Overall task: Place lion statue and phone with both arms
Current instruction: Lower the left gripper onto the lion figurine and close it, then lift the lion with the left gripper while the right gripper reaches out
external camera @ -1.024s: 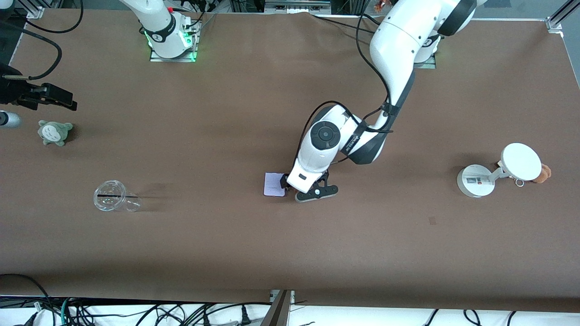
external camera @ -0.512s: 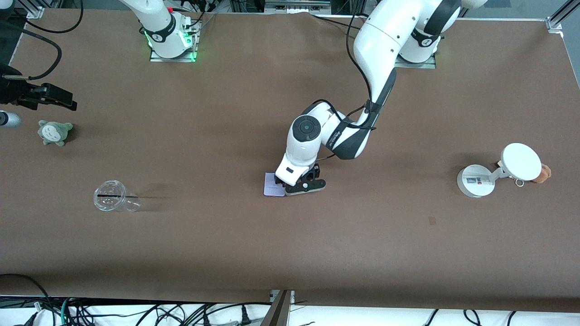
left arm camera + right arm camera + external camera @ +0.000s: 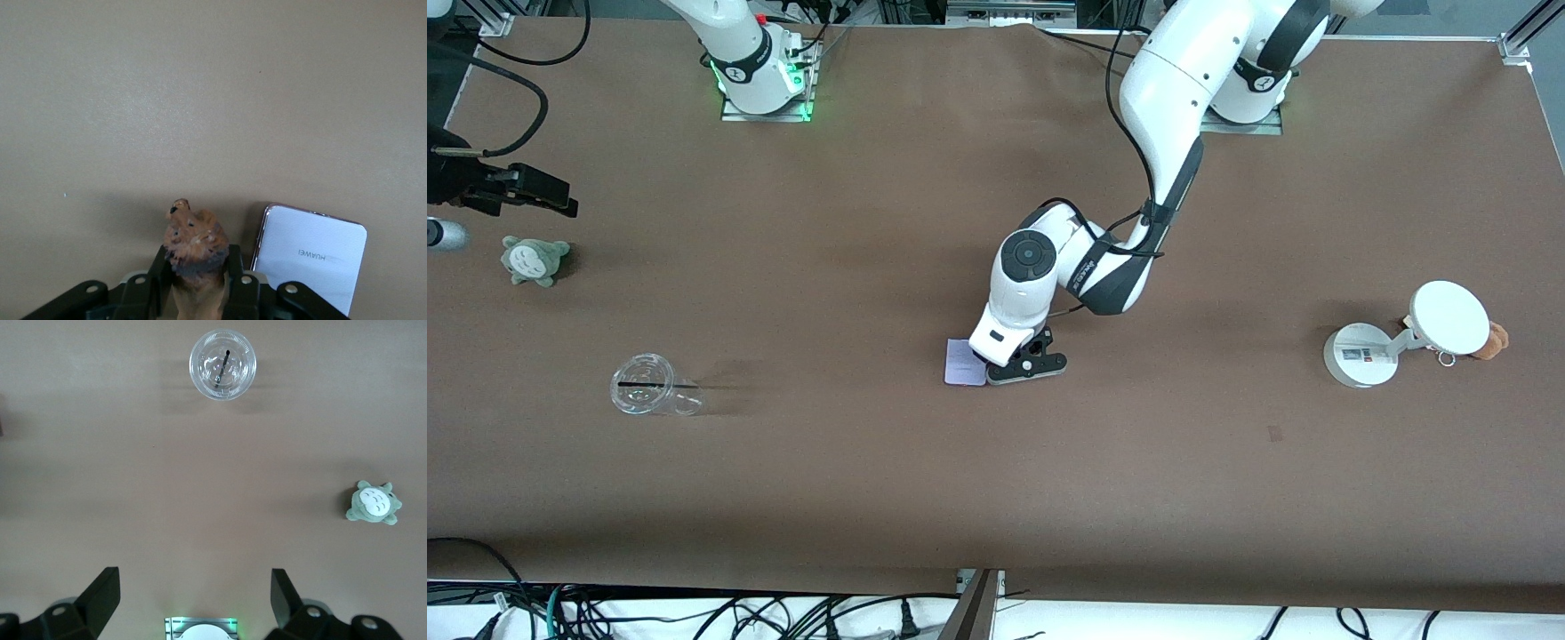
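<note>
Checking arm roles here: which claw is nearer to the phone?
Left. The left claw, shut on the lion statue, is right beside the phone; the right claw waits open near the green plush.

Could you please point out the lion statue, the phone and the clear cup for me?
lion statue (image 3: 193,243), left wrist view, on its maned head.
phone (image 3: 310,260), left wrist view, on its pale back near the lettering.
clear cup (image 3: 643,384), front view, on its lid.

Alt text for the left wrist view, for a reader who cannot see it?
The left gripper has its fingers shut on the lion statue, its maned head pointing up over the brown table. The pale phone lies flat on the table right beside the statue.
</note>
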`<state>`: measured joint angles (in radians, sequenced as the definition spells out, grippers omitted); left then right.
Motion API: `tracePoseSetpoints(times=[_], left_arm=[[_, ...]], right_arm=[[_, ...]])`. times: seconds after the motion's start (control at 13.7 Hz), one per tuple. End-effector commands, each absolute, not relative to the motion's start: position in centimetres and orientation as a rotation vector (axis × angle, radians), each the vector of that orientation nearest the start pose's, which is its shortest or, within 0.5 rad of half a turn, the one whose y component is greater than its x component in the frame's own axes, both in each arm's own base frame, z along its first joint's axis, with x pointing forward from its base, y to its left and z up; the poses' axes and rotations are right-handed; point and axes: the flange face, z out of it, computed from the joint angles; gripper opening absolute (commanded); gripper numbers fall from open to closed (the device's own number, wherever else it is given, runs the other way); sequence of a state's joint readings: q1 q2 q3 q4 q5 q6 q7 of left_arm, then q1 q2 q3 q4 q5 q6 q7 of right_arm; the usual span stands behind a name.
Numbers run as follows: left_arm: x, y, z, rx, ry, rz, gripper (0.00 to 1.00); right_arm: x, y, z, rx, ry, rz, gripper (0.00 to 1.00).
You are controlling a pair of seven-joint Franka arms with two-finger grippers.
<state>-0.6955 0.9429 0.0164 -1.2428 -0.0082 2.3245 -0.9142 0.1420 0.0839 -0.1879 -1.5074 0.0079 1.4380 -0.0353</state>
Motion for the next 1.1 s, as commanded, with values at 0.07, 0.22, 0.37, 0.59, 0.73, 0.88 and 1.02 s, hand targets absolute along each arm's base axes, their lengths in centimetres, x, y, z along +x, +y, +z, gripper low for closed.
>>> tracePoseSetpoints(times=[0.07, 0.22, 0.37, 0.59, 0.73, 0.88, 1.02], left_arm=[[60.2, -48.3, 19.8, -3.198, -0.364, -0.190, 0.00], [62.1, -46.3, 21.4, -3.213, -0.350, -0.213, 0.00], [64.4, -43.5, 24.4, -3.254, -0.243, -0.232, 0.00], [65.7, -39.0, 26.0, -3.277, -0.170, -0.195, 0.00], [67.1, -34.3, 28.1, -3.276, -0.074, -0.209, 0.00], [67.7, -28.7, 29.6, -3.265, 0.081, -0.209, 0.00], [68.0, -22.2, 31.1, -3.255, 0.286, -0.205, 0.00]], right_arm=[[56.6, -2.4, 60.2, -3.127, 0.011, 0.228, 1.00], [56.6, -2.4, 60.2, -3.129, 0.007, 0.228, 1.00], [56.7, -2.6, 60.0, -3.128, 0.018, 0.226, 1.00], [57.3, -2.5, 59.4, -3.132, 0.019, 0.214, 1.00], [57.7, -2.3, 58.9, -3.132, 0.016, 0.211, 1.00], [59.4, -2.2, 55.2, -3.134, 0.015, 0.285, 1.00], [59.9, -1.6, 54.1, -3.142, -0.012, 0.311, 1.00]])
